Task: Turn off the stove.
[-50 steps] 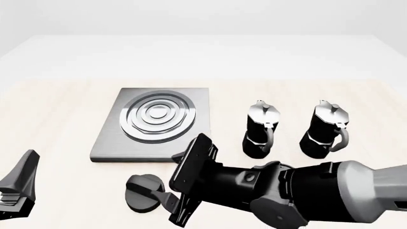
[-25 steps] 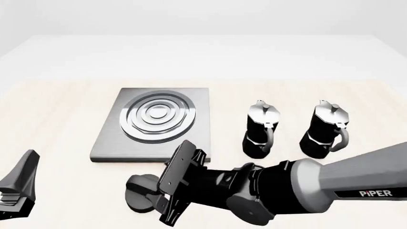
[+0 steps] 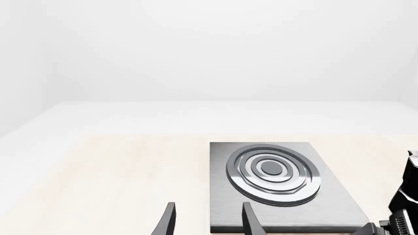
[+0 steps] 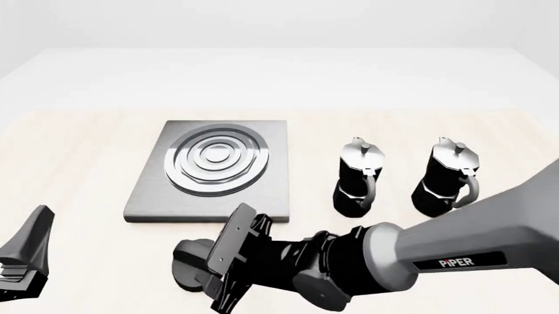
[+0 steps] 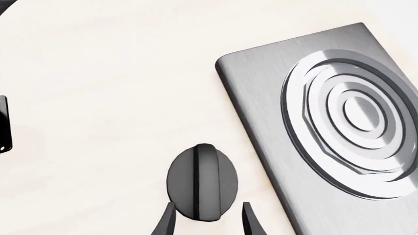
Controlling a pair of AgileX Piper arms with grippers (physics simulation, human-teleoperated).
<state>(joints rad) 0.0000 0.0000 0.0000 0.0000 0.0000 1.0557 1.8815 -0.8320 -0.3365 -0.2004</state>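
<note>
Brushed steel stove point(image 4: 209, 171), centre-left of the front view; its black knob point(image 4: 190, 263) lies apart from it at lower left, on the pale wooden table point(image 4: 78, 163).

The right gripper point(image 5: 207, 220) has its fingertips parted, flanking the knob's near edge and gripping nothing; the knob's ridge lies along the fingers. A sound grasp, by judgement, needs the fingers advanced until they straddle the ridge squarely before closing and twisting. The left gripper point(image 3: 207, 221), likewise spread and empty, idles at lower left.
</note>
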